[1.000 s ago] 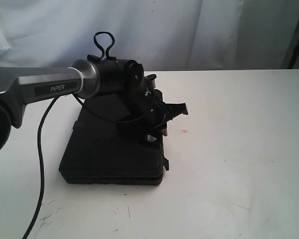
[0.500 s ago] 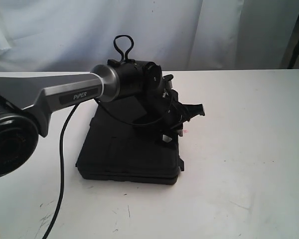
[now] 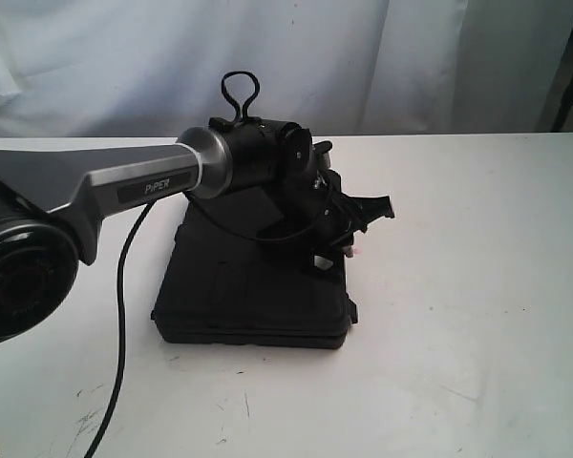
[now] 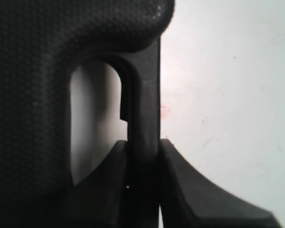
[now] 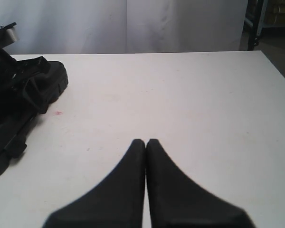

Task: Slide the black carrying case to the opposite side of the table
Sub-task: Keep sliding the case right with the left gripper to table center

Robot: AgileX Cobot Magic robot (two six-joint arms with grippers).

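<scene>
Exterior and wrist views, sliding step in progress. The white bench [image 3: 477, 286] carries a single load: the black case [image 3: 239, 296], lying flat, left of the middle of the exterior view, with its handle edge turned toward the bare right half. The left arm [image 3: 124, 181] reaches over the lid from the left. Its pincer [image 4: 143, 152] is closed down to the thickness of the handle bar [image 4: 142, 95], one finger inside the slot [image 4: 92, 123] and the other outside against the case's edge, so the bar is clamped between them. The right pincer [image 5: 146, 142] is fully closed on nothing and hangs above open bench, well apart from the case. A small red dot [image 3: 355, 251] lies on the bench just beside the handle edge.

Judged from these views, most of the crossing remains. The drag is best made low and level, so the case's underside rests flat and no corner lifts. The pull should run straight to the right; the grip appears to sit toward the far part of the edge, so the case may swivel if hurried.
</scene>
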